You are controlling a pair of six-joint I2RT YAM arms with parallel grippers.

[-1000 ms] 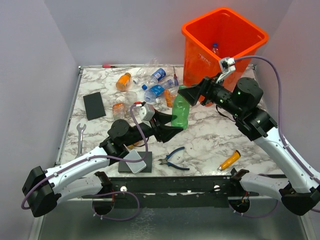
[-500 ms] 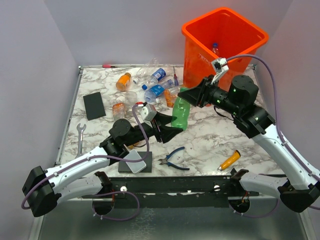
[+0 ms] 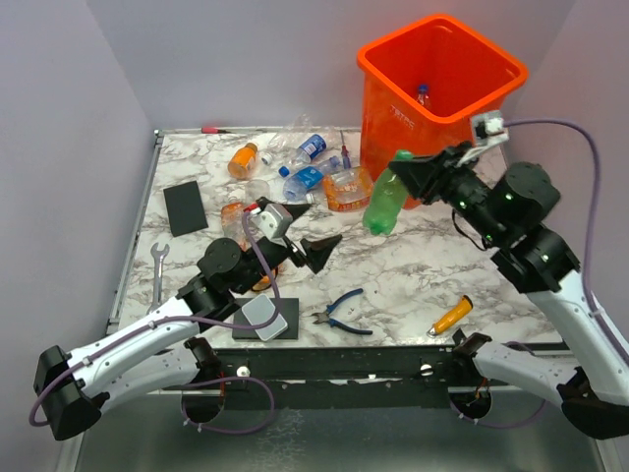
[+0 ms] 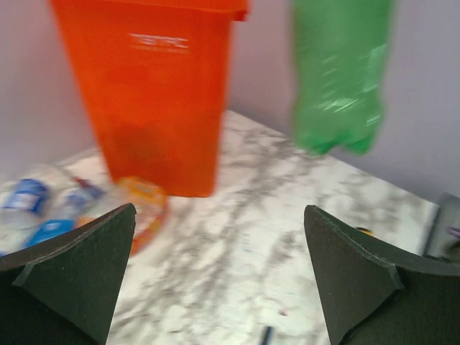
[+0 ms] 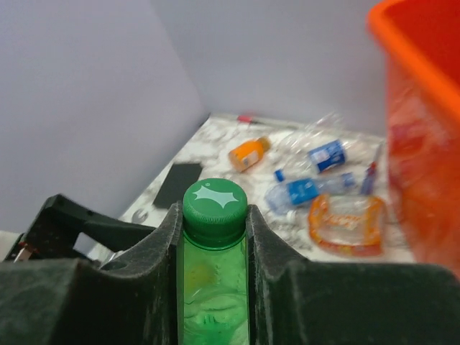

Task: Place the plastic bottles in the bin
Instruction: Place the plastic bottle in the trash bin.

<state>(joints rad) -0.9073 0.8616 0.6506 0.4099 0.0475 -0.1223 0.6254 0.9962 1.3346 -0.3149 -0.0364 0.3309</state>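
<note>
Top external: right gripper [image 3: 403, 163] clamped on the neck of a green bottle [image 3: 383, 205]. The bottle hangs in the air, tilted, base down, just in front of the bin [image 3: 391, 118]. Right wrist: fingers [image 5: 154, 266] press both sides of the neck under the green cap [image 5: 214, 203]. Left gripper [image 3: 316, 228] has its jaws wide apart and empty, high over the table [image 3: 413, 265], apart from the green bottle. Other bottles [image 3: 300, 167] lie heaped left of the bin. One bottle [image 3: 424, 95] sits inside it.

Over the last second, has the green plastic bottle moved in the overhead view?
Yes. The green plastic bottle has shifted right, toward the tall orange plastic bin, carried by the right tool and clear of the open left tool.
</note>
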